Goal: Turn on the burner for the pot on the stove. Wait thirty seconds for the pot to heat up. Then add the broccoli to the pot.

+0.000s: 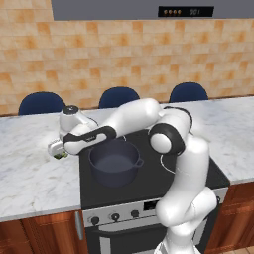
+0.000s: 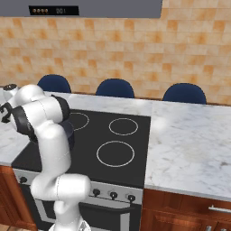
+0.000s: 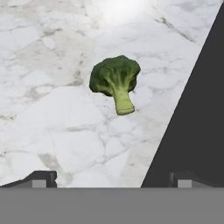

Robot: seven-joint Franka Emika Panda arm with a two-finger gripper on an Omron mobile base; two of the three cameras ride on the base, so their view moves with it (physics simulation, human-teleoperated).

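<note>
The broccoli (image 3: 116, 81) is a small green floret with a pale stalk, lying on the marble counter just left of the stove (image 3: 197, 113). My gripper (image 3: 113, 180) hangs above it, open, with nothing between the fingertips (image 3: 41, 179). In the left base view the gripper (image 1: 57, 149) is low over the counter, with the broccoli (image 1: 62, 156) peeking out beneath it. The dark blue-grey pot (image 1: 115, 161) stands lidless on the front left ring of the stove (image 1: 198, 171), right of the gripper. In the right base view my arm hides most of the pot (image 2: 68, 131) on the stove (image 2: 135, 149).
Small dark knobs (image 1: 115, 217) line the silver front panel below the cooktop. The marble counter (image 1: 30, 173) runs on both sides of the stove. Three blue chair backs (image 1: 118, 96) rise behind the counter. A range hood (image 1: 149, 9) hangs overhead.
</note>
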